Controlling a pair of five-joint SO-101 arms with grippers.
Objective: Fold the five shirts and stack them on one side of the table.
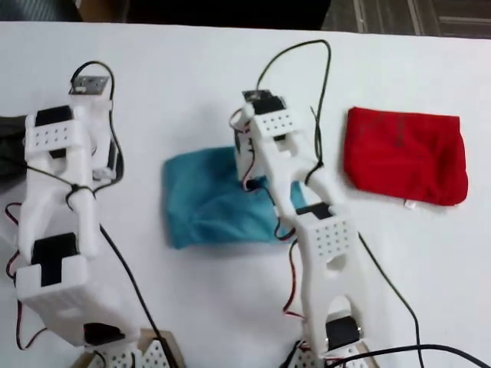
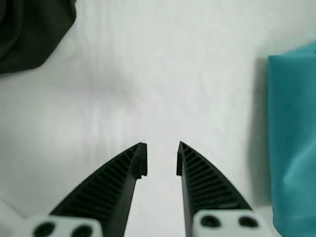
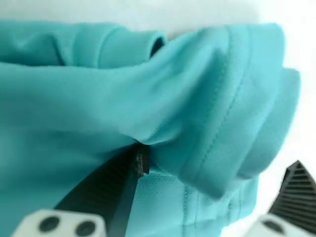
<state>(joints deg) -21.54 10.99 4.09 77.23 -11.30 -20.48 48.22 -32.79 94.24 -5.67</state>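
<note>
A teal shirt (image 1: 207,207) lies partly folded at the middle of the white table (image 1: 176,69). My right gripper (image 1: 255,182) stands over its right edge. In the right wrist view the right gripper (image 3: 217,168) is open wide, a thick fold of the teal shirt (image 3: 148,98) bulging between the fingers; one dark fingertip (image 3: 139,163) presses into the cloth. A folded red shirt (image 1: 405,156) rests at the right. My left gripper (image 2: 161,158) hangs open over bare table, between a dark shirt (image 2: 29,29) and the teal shirt (image 2: 294,138).
The dark shirt (image 1: 9,146) pokes in at the table's left edge beside the left arm (image 1: 69,138). Black and red cables (image 1: 318,84) trail from both arms across the table. The far strip of the table is bare.
</note>
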